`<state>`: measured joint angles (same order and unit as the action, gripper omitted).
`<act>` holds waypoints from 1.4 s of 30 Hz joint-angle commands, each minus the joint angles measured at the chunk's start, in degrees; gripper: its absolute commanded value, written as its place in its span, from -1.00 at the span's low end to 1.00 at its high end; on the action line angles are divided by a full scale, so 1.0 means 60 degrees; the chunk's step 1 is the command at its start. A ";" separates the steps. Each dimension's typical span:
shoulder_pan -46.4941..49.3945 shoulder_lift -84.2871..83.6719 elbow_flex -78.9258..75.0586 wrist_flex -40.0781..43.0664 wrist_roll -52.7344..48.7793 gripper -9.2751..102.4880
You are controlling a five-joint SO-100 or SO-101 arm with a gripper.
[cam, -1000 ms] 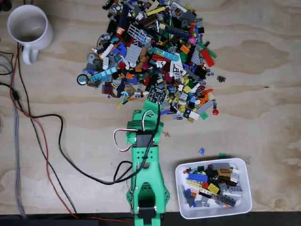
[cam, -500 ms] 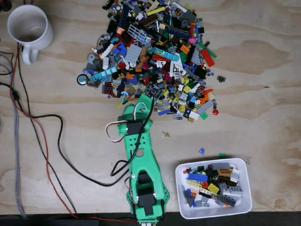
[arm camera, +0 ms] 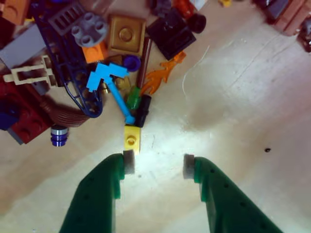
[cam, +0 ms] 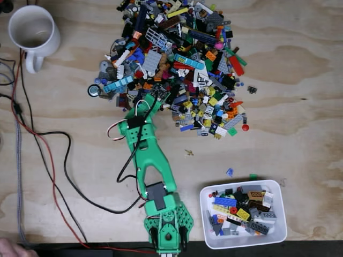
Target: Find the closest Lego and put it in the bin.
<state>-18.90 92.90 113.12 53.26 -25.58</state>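
Note:
A big heap of mixed Lego pieces (cam: 177, 59) covers the top middle of the wooden table in the fixed view. My green gripper (cam: 151, 103) reaches the heap's lower left edge. In the wrist view the gripper (arm camera: 158, 165) is open with bare table between its padded fingertips (arm camera: 129, 162). A small yellow Lego (arm camera: 131, 138) lies just beyond the left fingertip, at the end of a light blue piece (arm camera: 108, 80). The white bin (cam: 242, 242) sits at the lower right, holding several Lego pieces, well away from the gripper.
A white mug (cam: 32, 29) stands at the top left. Black and red cables (cam: 53, 160) trail across the left side. A few stray pieces, one blue (cam: 229, 172) and one green (cam: 253, 175), lie just above the bin. A fingertip (cam: 10, 249) shows at the bottom left corner.
The arm has swung left along the heap's lower edge, and its gripper has moved from the heap's bottom middle to its lower left.

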 commanded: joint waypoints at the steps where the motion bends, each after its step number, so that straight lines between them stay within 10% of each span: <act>1: -0.0044 -0.0205 -0.1113 -0.0132 0.0132 -0.56; 42: -0.0410 -0.2197 -0.2109 -0.0586 0.0586 -0.69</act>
<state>-22.15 79.19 103.45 50.27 -21.62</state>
